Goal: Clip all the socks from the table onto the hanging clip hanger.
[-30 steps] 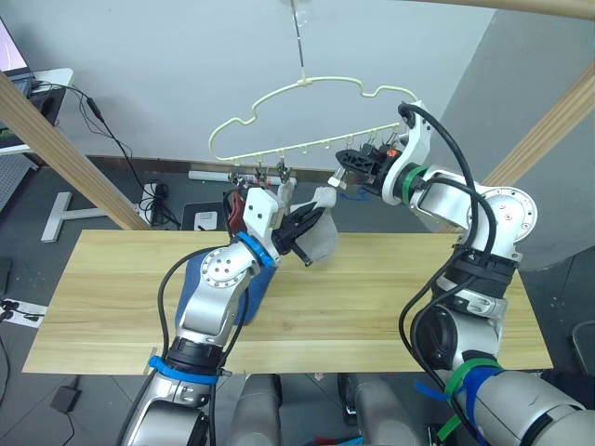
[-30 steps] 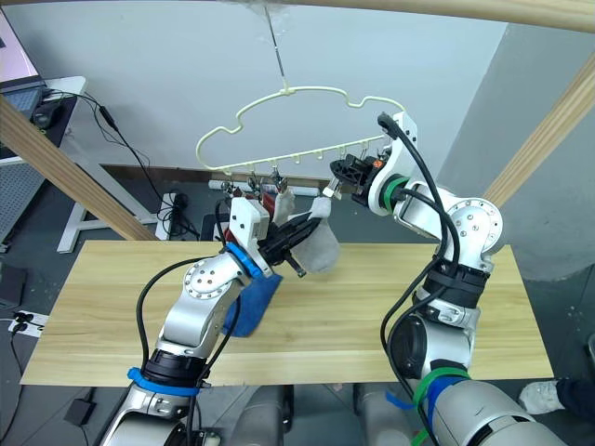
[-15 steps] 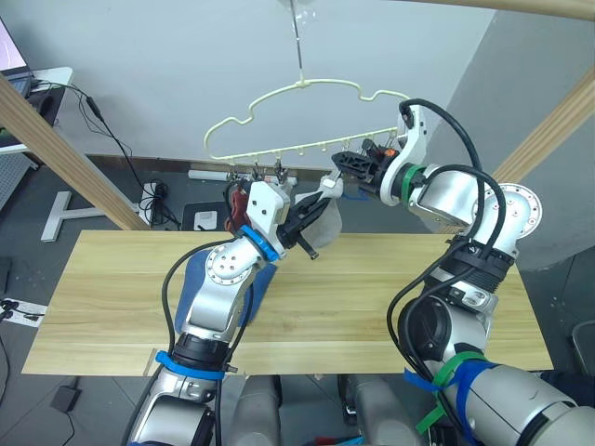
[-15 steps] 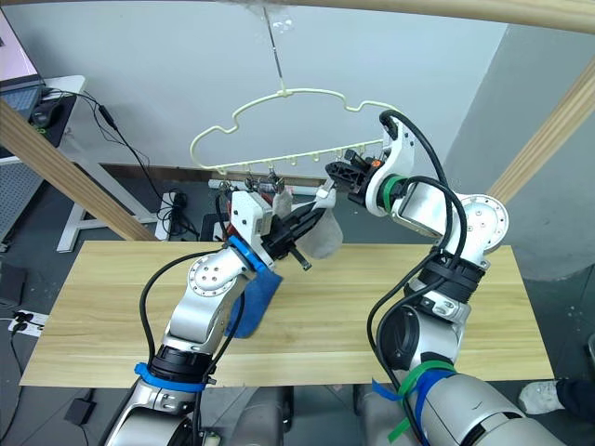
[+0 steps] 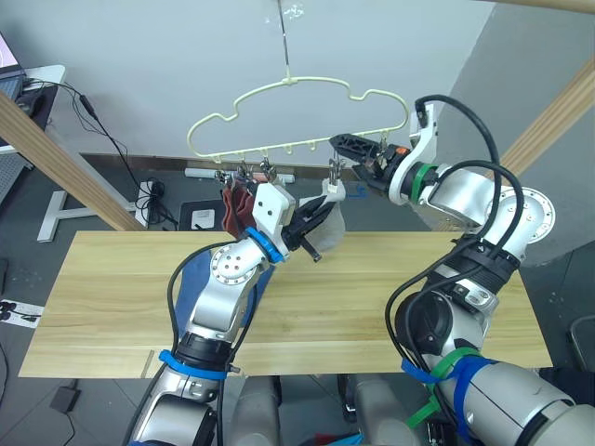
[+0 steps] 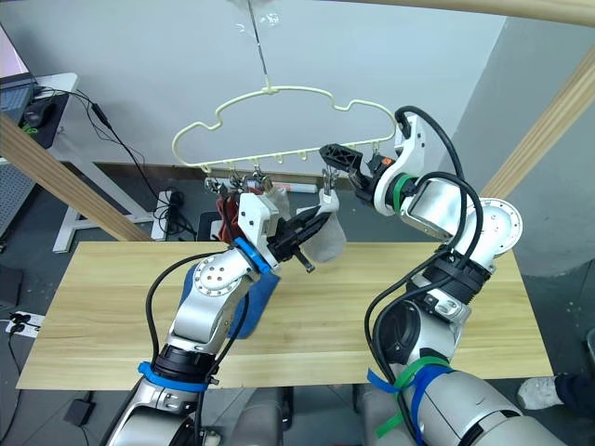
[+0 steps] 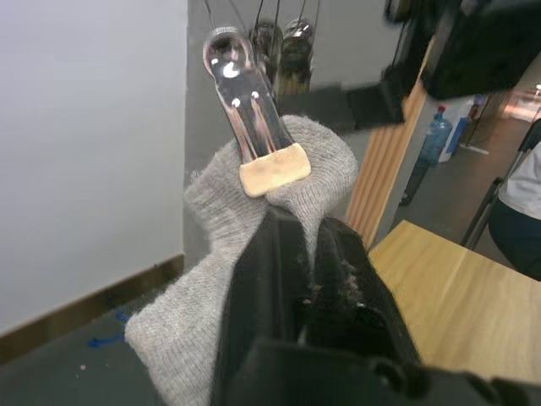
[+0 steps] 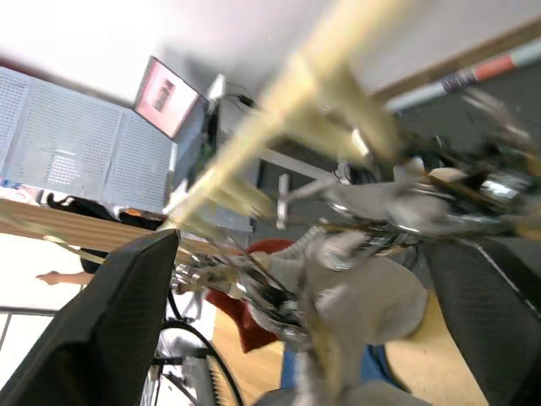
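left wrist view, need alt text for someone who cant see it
The left pincer, its black fingers shut, holds a light grey sock up to a clear clip with a tan pad that bites the sock's top edge. More clips hang behind it, before a pale wall, with a wooden table beside.

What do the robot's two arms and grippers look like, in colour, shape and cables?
Both arms are silver-grey metal with round joint housings and loose black cables. The left arm has blue bands, the right arm green bands and blue tape. The left gripper and right gripper have black fingers.
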You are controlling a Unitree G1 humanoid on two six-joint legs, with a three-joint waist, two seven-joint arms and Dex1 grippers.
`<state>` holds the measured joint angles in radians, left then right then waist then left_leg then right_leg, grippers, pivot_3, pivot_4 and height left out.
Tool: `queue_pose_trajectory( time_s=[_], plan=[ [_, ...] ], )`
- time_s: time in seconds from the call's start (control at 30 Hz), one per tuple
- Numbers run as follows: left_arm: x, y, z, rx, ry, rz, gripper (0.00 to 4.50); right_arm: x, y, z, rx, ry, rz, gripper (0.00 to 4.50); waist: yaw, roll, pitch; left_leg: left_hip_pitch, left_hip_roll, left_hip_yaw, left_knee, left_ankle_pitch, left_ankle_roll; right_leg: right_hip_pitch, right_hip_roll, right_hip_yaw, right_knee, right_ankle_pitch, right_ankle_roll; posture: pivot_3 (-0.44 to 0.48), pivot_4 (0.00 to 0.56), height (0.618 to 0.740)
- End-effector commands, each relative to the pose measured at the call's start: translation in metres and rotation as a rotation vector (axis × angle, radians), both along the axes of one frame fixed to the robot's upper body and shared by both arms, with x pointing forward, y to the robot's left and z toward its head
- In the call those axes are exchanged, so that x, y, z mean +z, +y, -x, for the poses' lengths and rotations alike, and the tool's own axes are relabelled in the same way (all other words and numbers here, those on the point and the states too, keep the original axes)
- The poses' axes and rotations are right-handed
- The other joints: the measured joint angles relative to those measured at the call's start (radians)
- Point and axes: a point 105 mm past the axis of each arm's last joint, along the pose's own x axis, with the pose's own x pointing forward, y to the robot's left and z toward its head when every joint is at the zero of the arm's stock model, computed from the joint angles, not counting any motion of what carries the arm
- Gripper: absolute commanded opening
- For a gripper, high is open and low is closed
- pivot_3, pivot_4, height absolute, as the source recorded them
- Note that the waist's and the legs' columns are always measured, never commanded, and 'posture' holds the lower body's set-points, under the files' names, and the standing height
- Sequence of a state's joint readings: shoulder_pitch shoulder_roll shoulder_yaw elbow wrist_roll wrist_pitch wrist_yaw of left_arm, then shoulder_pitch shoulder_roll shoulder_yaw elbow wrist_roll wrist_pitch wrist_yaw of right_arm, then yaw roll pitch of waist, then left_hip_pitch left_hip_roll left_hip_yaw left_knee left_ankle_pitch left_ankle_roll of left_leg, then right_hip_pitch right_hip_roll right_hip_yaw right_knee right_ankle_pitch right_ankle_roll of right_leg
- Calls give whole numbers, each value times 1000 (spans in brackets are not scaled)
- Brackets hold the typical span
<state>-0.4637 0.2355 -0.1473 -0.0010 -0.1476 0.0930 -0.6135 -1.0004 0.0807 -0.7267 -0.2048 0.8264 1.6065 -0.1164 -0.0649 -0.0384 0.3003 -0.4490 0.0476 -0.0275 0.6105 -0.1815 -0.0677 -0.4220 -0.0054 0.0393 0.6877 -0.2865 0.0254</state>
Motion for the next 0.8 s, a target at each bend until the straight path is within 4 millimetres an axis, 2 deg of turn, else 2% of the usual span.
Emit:
queue_pose_trajectory(
  time_s=[0.03,0.17,0.27,0.33,0.4,0.5,0.53,0.67,0.73,0.8],
  plan=[
    [-2,2,3,-39,62,30,1600,2,3,25,39,-138,106,4500,-2,0,0,0,0,0,0,0,0,0,0,0,0,0,0,-135,294,740],
    [-10,15,3,-21,121,7,2782,-15,8,39,15,-241,277,4500,-19,1,0,-1,0,1,0,0,0,-1,0,1,-1,0,0,-138,293,740],
    [-3,33,5,21,133,12,3619,-38,20,48,14,-332,428,4500,-34,1,0,0,1,0,0,0,0,-1,2,1,-1,0,0,-144,289,740],
    [7,43,13,19,119,-1,3647,-46,23,48,-48,-415,499,4328,-39,1,0,0,2,0,0,0,0,-2,2,1,0,-1,1,-135,288,740],
    [14,51,23,8,103,-28,3662,-47,23,46,-120,-476,534,3950,-42,1,1,0,2,0,0,0,0,-2,2,1,1,-3,5,-126,288,740],
    [22,62,31,3,92,-62,3662,-45,23,42,-197,-540,563,3062,-39,1,0,1,1,0,1,0,-1,-2,2,2,2,-3,6,-112,287,740],
    [25,65,32,6,89,-67,3662,-44,22,40,-224,-552,558,3062,-38,1,0,1,1,0,2,1,-1,-1,2,2,2,-3,6,-112,287,740],
    [40,74,33,27,66,-62,3662,-38,23,34,-291,-583,539,2000,-24,1,0,1,1,0,2,1,-1,-1,2,2,3,-2,6,-93,285,740],
    [43,74,33,29,57,-58,3662,-36,26,31,-304,-596,537,1289,-19,1,0,1,1,0,2,1,-1,-1,2,2,2,-2,6,-89,286,740],
    [47,73,34,33,48,-49,3662,-33,29,28,-317,-608,529,1289,-17,1,0,1,1,0,2,1,-1,-1,1,2,2,-2,6,-85,287,740]
  ],
)
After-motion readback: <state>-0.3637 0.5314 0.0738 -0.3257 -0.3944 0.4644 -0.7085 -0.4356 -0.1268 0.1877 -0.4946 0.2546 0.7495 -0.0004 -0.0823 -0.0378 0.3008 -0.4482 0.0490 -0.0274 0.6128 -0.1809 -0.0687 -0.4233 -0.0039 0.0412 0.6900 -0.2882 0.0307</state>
